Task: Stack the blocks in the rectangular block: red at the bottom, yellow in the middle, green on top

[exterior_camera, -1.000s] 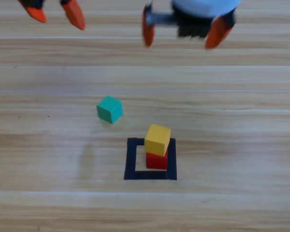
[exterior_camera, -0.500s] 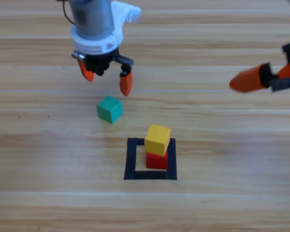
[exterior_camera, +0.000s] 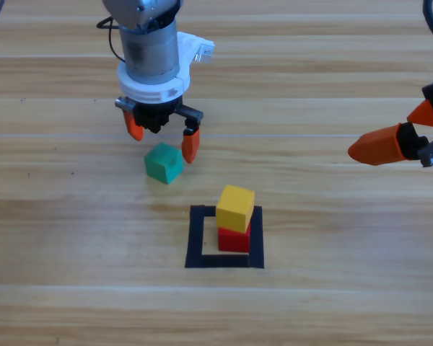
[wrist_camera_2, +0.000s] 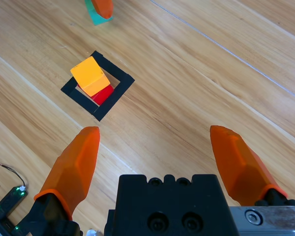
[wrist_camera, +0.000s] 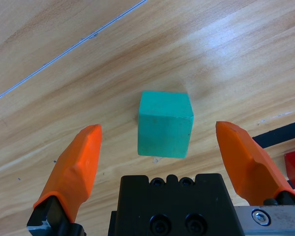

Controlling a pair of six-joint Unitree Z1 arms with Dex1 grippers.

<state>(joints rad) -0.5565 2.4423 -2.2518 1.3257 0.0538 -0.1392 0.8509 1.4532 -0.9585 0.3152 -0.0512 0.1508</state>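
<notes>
Left wrist view: we see our left gripper point(wrist_camera: 160, 142) spread wide around the green cube point(wrist_camera: 165, 123), touching nothing; right gripper point(exterior_camera: 411, 133) waits, open.

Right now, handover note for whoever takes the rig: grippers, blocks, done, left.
Left gripper: open, just above the green cube, not gripping.
Right gripper: open, parked at the right edge.
Red cube sits inside the black tape square; yellow cube is on top of it.
Done: red and yellow stacked.
Left: grasp green, place it on yellow.
</notes>
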